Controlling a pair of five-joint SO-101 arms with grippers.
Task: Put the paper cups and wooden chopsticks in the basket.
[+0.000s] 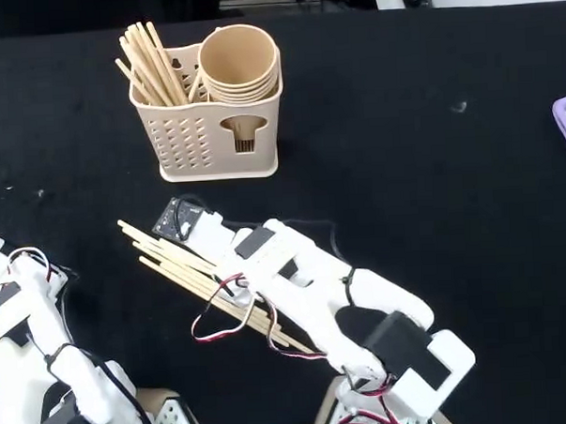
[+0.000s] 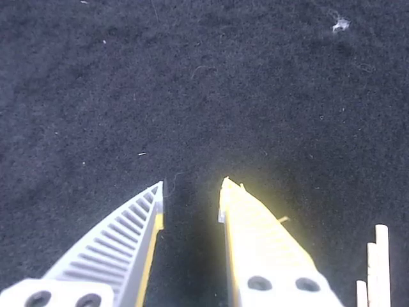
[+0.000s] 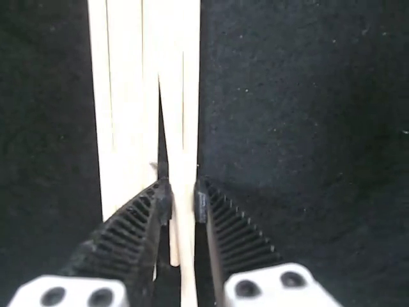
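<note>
While the paper cups (image 1: 240, 59) and several chopsticks (image 1: 151, 66) already sit in the basket (image 1: 203, 140), a loose bundle (image 1: 172, 259) lies on the tabletop (image 1: 431, 168); right fingers (image 3: 144, 220) pinch one stick, left fingers (image 2: 255, 243) gape empty.

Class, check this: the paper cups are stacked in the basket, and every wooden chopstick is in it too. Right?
No. The paper cups are stacked in the basket, but the high view shows several loose chopsticks lying on the table outside it.
</note>
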